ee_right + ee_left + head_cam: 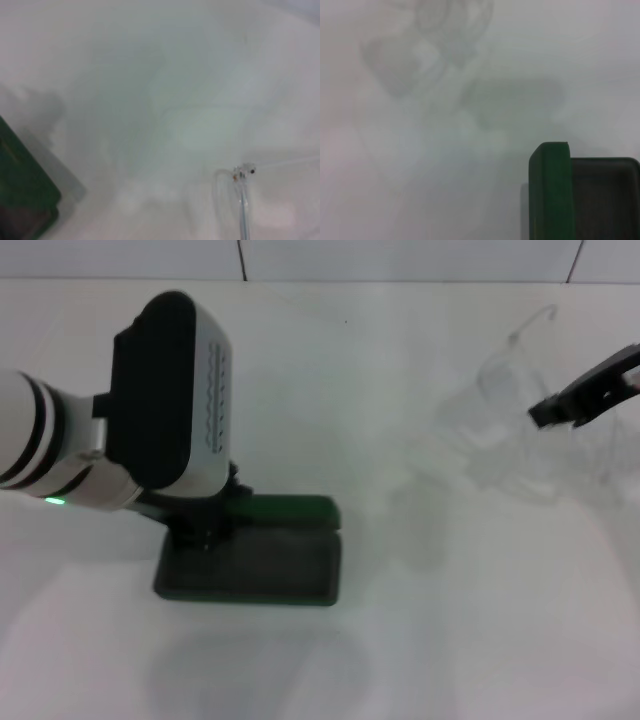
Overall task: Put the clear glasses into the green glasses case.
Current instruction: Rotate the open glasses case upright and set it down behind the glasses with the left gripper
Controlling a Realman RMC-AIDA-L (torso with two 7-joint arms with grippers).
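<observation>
Left arm at the open case, right gripper up by the glasses.

Head view: the green glasses case point(262, 562) lies open on the white table point(420, 640), dark tray toward six o'clock, green lid edge standing at twelve. The left gripper point(205, 525) is down at the case's ten o'clock corner, right against the lid edge; whether its fingers are apart or closed, I cannot tell. Out at two o'clock of the case, well apart, the clear glasses point(510, 430) show faintly, and the right gripper point(550, 412) is at their three o'clock side, fingers together on the frame.
Left wrist view: the case's lid and dark interior, the clear glasses faint on the table beyond.
Right wrist view: a clear arm and hinge of the glasses, the case's green corner far off.
</observation>
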